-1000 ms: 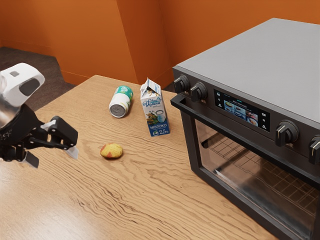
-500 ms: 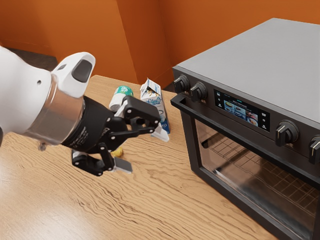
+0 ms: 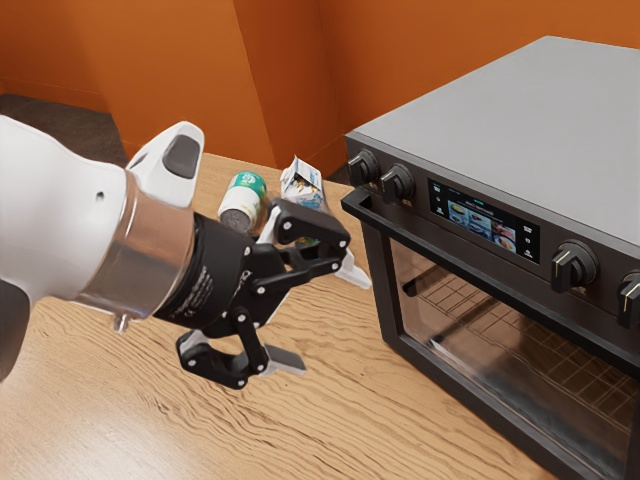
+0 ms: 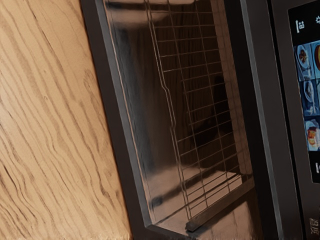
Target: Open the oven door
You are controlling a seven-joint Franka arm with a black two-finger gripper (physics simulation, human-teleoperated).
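Note:
My gripper (image 3: pixel 324 317) stands open, its two fingers apart with nothing between them, a short way out from the near end of the oven's front. The black oven (image 3: pixel 500 130) is on the exterior view's right, its glass door (image 3: pixel 500 330) shut. Along the door's top edge runs the dark handle (image 3: pixel 480 265); the gripper does not touch it. The wrist view looks onto the door glass (image 4: pixel 165 115) with a wire rack behind it, and the handle (image 4: pixel 262 125) runs beside the display (image 4: pixel 307 90).
A green and white can (image 3: pixel 243 198) lies and a milk carton (image 3: pixel 302 185) stands behind the gripper, the carton partly covered by it. Bare wood of the table (image 3: pixel 330 430) lies below the hand. Control knobs (image 3: pixel 397 183) stick out above the handle.
My hand has come in from the exterior view's left toward the oven, now covering the yellow-red fruit and part of the carton. The oven door has not moved.

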